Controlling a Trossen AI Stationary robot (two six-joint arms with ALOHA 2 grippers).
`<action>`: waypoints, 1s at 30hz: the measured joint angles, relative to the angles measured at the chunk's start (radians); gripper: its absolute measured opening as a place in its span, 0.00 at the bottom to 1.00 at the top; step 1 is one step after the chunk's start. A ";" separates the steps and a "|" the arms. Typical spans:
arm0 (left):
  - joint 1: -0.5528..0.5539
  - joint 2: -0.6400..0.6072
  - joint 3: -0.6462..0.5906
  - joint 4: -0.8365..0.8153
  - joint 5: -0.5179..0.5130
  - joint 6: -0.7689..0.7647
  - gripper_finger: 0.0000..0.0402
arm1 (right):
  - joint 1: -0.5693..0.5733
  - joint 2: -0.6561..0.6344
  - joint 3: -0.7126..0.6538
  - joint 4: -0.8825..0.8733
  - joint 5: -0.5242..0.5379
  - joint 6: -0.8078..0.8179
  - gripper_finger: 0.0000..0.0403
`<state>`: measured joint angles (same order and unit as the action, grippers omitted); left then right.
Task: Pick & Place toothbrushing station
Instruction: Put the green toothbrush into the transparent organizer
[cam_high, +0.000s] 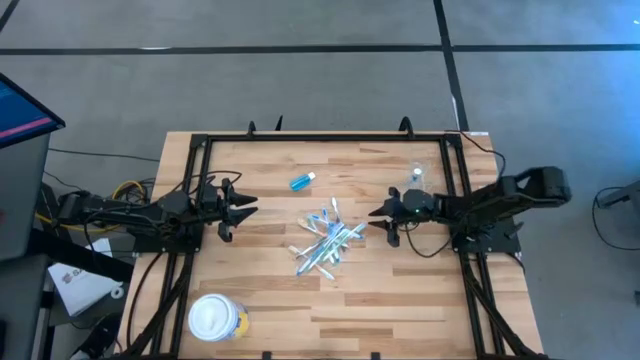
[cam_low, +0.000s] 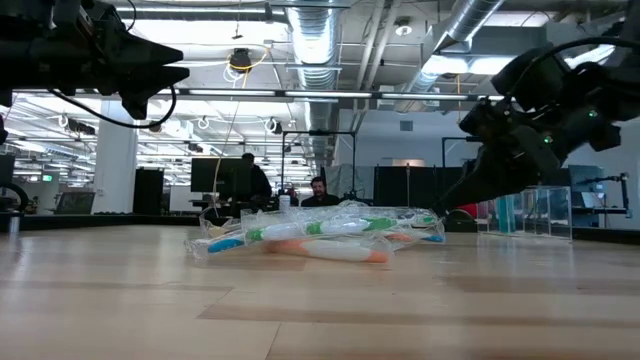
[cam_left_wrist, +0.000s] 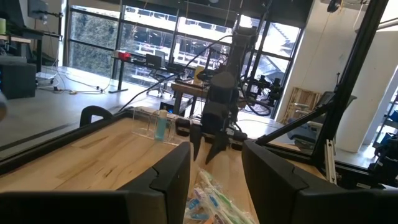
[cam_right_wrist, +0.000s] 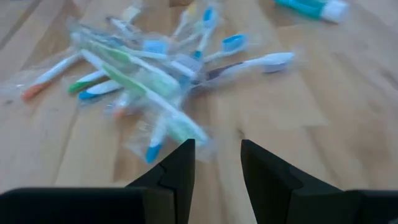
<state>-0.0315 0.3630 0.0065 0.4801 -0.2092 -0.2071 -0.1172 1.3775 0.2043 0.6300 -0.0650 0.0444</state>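
Several thin toothbrushes (cam_high: 325, 243), some in clear wrappers, lie in a loose pile at the table's middle; the pile also shows in the low view (cam_low: 320, 232) and the right wrist view (cam_right_wrist: 143, 68). A small blue tube with a white cap (cam_high: 302, 181) lies flat beyond the pile and shows in the right wrist view (cam_right_wrist: 308, 7). A small clear square-sided box stands at the far right. My left gripper (cam_high: 243, 207) is open and empty, left of the pile, above the table. My right gripper (cam_high: 375, 213) is open and empty, just right of the pile, its fingers (cam_right_wrist: 217, 152) pointing at it.
A round yellow tub with a white lid (cam_high: 217, 319) stands near the table's front left corner. A black frame (cam_high: 330, 137) runs along the far edge and both sides. People sit in the room behind the table (cam_low: 318, 192).
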 joint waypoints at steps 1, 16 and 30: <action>0.000 0.000 0.000 0.000 0.000 0.000 0.35 | 0.000 0.019 0.015 0.001 -0.019 -0.001 0.30; 0.000 0.000 0.000 0.000 0.000 0.000 0.35 | -0.070 0.109 0.068 0.003 -0.094 -0.007 0.30; 0.000 0.000 0.000 0.000 0.000 0.000 0.35 | -0.061 0.117 0.067 0.002 -0.128 0.001 0.22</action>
<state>-0.0315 0.3630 0.0067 0.4797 -0.2089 -0.2073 -0.1780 1.4940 0.2718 0.6321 -0.1932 0.0451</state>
